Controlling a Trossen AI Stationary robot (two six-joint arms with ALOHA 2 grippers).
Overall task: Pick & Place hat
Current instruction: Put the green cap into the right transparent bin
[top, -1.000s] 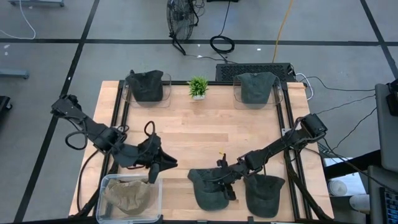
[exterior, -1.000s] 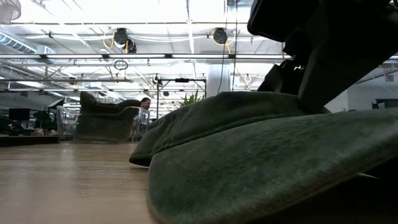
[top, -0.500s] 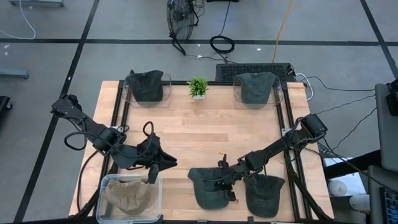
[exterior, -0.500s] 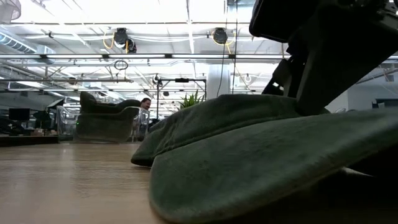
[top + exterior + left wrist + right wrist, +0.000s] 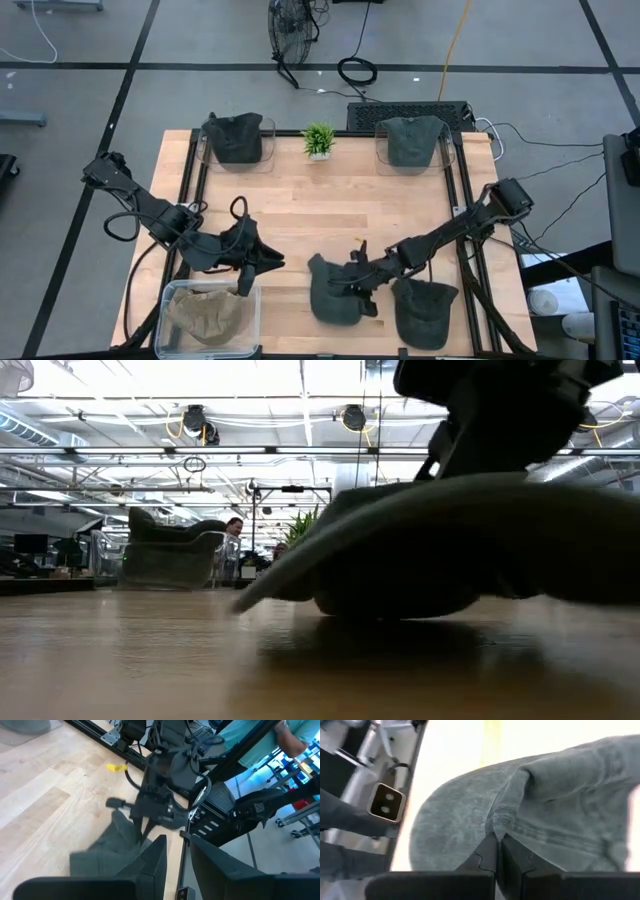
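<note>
A dark green hat (image 5: pixel 332 292) lies near the table's front middle, with my right gripper (image 5: pixel 356 284) shut on it. In the low view this hat (image 5: pixel 450 540) is tilted, its brim edge raised. A second green hat (image 5: pixel 425 314) lies flat just to its right. My left gripper (image 5: pixel 268 262) hovers left of the hats, above a clear bin (image 5: pixel 172 300). Its fingers (image 5: pixel 155 862) stand slightly apart with nothing between them. My right gripper pinches a fold of the hat's cloth at the seam where brim meets crown (image 5: pixel 501 822) between its two shut fingers (image 5: pixel 487 852). It comes slanting down from the table's right side. The hat hangs tilted, brim edge (image 5: pixel 270 585) clear of the table; its underside (image 5: pixel 390 605) is just above or on the wood.
The clear bin at the near left corner holds a tan cloth thing (image 5: pixel 205 314). Two clear holders at the far side each carry a dark hat (image 5: pixel 236 138) (image 5: pixel 412 140), with a small green plant (image 5: pixel 319 140) between them. Bare wood (image 5: pixel 330 215) lies in the table's middle.
My right gripper has shut on the green hat and gone up and a little toward the far edge. The hat has shifted with it: its brim, which lay on the table, is tipped up, and the crown is bunched under the fingers. The second hat stayed put.
</note>
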